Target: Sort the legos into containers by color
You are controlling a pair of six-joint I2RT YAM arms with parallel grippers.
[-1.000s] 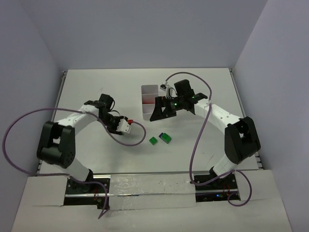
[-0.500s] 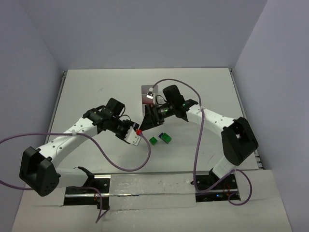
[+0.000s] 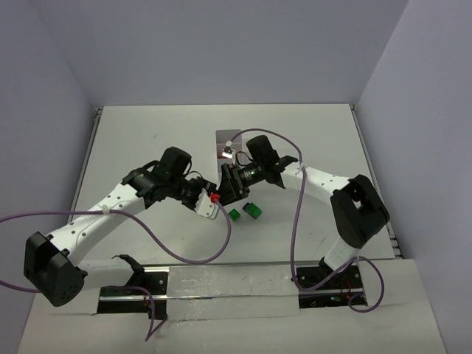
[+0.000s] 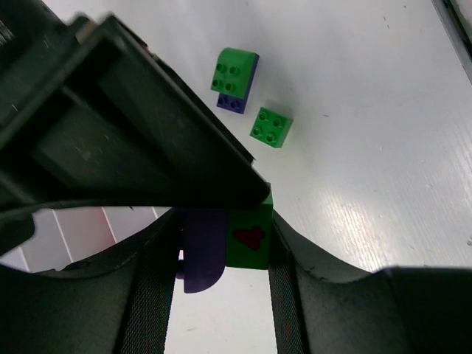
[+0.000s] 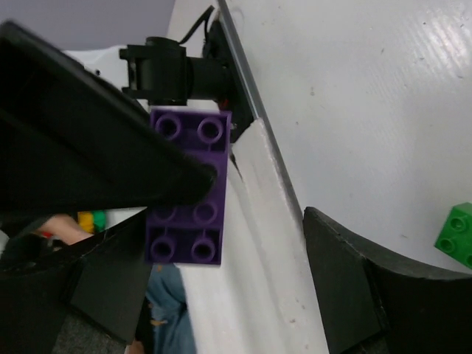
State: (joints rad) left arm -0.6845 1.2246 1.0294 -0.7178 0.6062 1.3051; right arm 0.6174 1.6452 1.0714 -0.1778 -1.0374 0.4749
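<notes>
From above: two arms meet over the middle of the white table (image 3: 147, 133). The left gripper (image 3: 209, 203) and right gripper (image 3: 227, 186) stand almost nose to nose. The white tray (image 3: 227, 137) sits just behind them toward the far edge, partly hidden by the right arm. Two loose legos lie side by side on the table, just on the near-edge side of the grippers. One is a single green lego (image 3: 234, 214). The other is a green-on-blue lego (image 3: 252, 210) (a green brick stacked on a dark blue one).

Left wrist: the left gripper (image 4: 225, 228) is clamped on a purple-and-green pair (image 4: 240, 240). Its purple half is against one finger and its green half, which bears a small red mark, is against the other. A broad black finger (image 4: 133, 140) crosses the upper left of the view, its tip meeting the top of the pair. Beyond, the green-on-blue lego (image 4: 234, 77) and the single green lego (image 4: 271, 127) rest apart on the bare table.

Right wrist: the right gripper (image 5: 262, 199) has its jaws apart. The purple lego (image 5: 188, 147), studs facing the camera, sits between them. It is close against one finger (image 5: 88, 147) and clear of the opposite one, so nothing is gripped on this side. A corner of a green lego (image 5: 459, 234) shows at the view's right edge on the table (image 5: 369, 88).
</notes>
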